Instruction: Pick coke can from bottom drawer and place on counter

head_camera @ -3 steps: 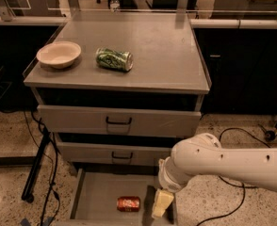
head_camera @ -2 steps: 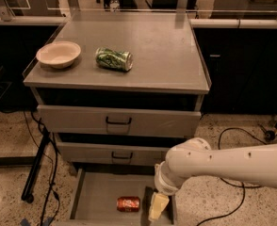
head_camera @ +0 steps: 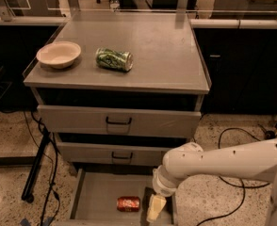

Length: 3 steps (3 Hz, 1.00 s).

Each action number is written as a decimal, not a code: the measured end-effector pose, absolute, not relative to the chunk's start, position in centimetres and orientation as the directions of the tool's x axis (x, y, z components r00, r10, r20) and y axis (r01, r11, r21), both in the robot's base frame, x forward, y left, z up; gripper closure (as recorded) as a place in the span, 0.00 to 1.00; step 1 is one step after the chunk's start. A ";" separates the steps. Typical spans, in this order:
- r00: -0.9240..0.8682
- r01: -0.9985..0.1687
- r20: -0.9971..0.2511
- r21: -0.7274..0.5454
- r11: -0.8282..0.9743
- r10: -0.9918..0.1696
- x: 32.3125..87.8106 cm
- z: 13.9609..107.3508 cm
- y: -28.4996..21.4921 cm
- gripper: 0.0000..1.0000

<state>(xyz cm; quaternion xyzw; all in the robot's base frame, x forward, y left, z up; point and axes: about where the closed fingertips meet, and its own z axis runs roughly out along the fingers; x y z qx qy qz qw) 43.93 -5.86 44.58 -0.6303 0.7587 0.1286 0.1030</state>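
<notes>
Single camera, set high before the cabinet [head_camera: 82, 120], facing it and tilted down, at middling range. The desk [head_camera: 167, 55] fills the upper frame; the bottom drawer [head_camera: 98, 196] is cut by the lower edge, with the tool [head_camera: 156, 209] at lower centre.

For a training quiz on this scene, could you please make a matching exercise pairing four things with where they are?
Things: 1 coke can; 2 green can; 3 bowl; 4 gripper.
Places: A counter, near its left edge; B low at the right side of the bottom drawer, beside a can; C counter, just right of the bowl; D bottom drawer floor, lying on its side.
Pairs: 1-D; 2-C; 3-A; 4-B.
</notes>
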 end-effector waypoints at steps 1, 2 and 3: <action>-0.202 -0.979 -0.387 0.100 0.177 -0.900 44.2 40.9 -5.2 0.00; -0.220 -0.975 -0.459 0.121 0.184 -0.861 45.6 37.6 -4.3 0.00; -0.220 -0.975 -0.464 0.128 0.181 -0.858 45.5 37.0 -4.1 0.00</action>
